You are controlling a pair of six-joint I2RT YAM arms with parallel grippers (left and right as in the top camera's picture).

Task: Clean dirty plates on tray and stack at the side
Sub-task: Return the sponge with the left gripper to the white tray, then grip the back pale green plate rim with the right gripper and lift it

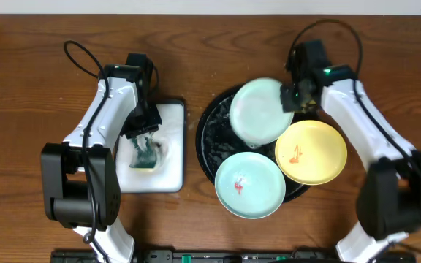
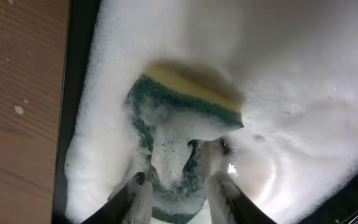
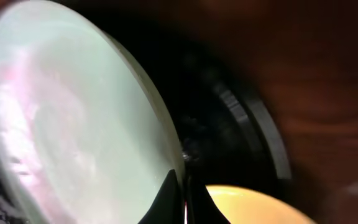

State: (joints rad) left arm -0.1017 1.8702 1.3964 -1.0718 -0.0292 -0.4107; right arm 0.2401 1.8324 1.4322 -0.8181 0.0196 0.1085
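left hand: parted astride sudsy sponge | right hand: pinching glossy mint plate

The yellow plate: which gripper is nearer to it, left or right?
Right. The right gripper grips a mint plate just above the yellow plate; the left gripper is across the table at the sponge.

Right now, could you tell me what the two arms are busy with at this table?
The right gripper is pinching the rim of a mint-green plate, holding it tilted over the round black tray. A second green plate and a yellow plate, both with red smears, lie at the tray's front and right. The left gripper is down in the sudsy white tray, its fingers straddling the green and yellow sponge, slightly apart. No plates are stacked at the side.
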